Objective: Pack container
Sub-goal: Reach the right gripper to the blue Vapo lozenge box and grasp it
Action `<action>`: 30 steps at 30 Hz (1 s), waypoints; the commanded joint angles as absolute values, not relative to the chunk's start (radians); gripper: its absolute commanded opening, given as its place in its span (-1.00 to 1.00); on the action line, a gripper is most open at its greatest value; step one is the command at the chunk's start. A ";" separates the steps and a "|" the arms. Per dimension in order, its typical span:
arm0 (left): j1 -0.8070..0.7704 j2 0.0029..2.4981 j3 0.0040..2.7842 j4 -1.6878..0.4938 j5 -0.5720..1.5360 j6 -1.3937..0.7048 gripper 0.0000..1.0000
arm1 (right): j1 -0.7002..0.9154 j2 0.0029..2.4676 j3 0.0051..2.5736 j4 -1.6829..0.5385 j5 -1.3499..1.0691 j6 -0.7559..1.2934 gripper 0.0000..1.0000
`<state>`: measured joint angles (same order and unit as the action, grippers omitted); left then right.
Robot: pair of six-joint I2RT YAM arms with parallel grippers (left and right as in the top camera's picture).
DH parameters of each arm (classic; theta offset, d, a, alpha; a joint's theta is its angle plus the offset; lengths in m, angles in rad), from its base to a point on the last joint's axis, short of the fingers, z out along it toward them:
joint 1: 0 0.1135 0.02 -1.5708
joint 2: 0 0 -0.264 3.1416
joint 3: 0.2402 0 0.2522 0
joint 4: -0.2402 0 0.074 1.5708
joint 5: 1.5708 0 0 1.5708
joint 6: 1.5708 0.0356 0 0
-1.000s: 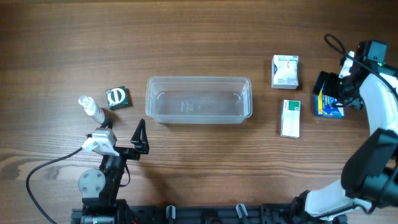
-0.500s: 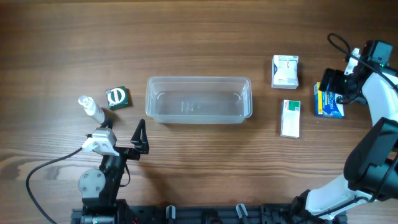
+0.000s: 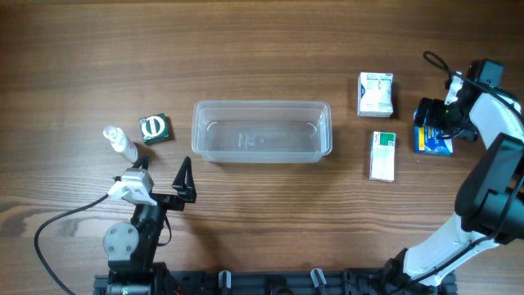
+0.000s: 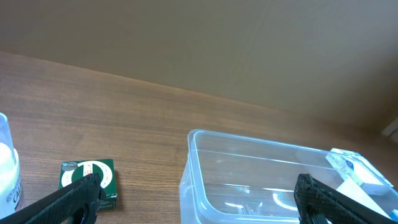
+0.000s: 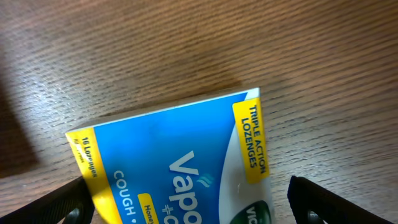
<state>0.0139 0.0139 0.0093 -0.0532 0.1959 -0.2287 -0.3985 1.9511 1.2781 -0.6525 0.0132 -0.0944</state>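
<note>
The clear plastic container (image 3: 262, 131) stands empty mid-table; it also shows in the left wrist view (image 4: 273, 180). My left gripper (image 3: 164, 174) is open and empty just in front of the container's left end, its fingers wide apart (image 4: 196, 208). My right gripper (image 3: 431, 121) is open at the far right, low over a blue and yellow lozenge box (image 3: 436, 146). In the right wrist view the lozenge box (image 5: 180, 162) lies flat on the wood between the two fingers (image 5: 193, 205).
A small green box (image 3: 154, 129) and a small white bottle (image 3: 120, 142) lie left of the container. A white box (image 3: 375, 93) and a green and white box (image 3: 382, 155) lie between the container and the lozenge box.
My right gripper came down over the lozenge box, which stays in place. The left arm has not moved.
</note>
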 commanded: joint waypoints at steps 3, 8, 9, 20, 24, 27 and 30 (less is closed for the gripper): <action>0.008 0.007 0.006 -0.058 0.193 -0.213 0.99 | -0.403 1.992 1.283 -0.666 0.000 -0.068 0.98; 0.008 0.007 0.006 -0.058 0.194 -0.213 0.99 | -0.403 2.003 1.283 -0.706 0.000 -0.068 0.89; 0.008 0.007 0.006 -0.058 0.193 -0.213 0.99 | -0.403 2.003 1.283 -0.708 0.000 -0.068 0.87; 0.008 0.007 0.006 -0.058 0.194 -0.213 1.00 | -0.403 2.003 1.283 -0.710 0.000 -0.076 0.18; 0.008 0.007 0.006 -0.058 0.193 -0.213 0.99 | -0.403 2.003 1.283 -0.710 0.000 -0.074 0.10; 0.008 0.007 0.006 -0.058 0.194 -0.213 1.00 | -0.403 2.002 1.288 -0.715 0.000 -0.043 0.05; 0.008 0.007 0.006 -0.059 0.193 -0.213 1.00 | -0.403 1.986 1.300 -0.730 -0.002 -0.012 0.01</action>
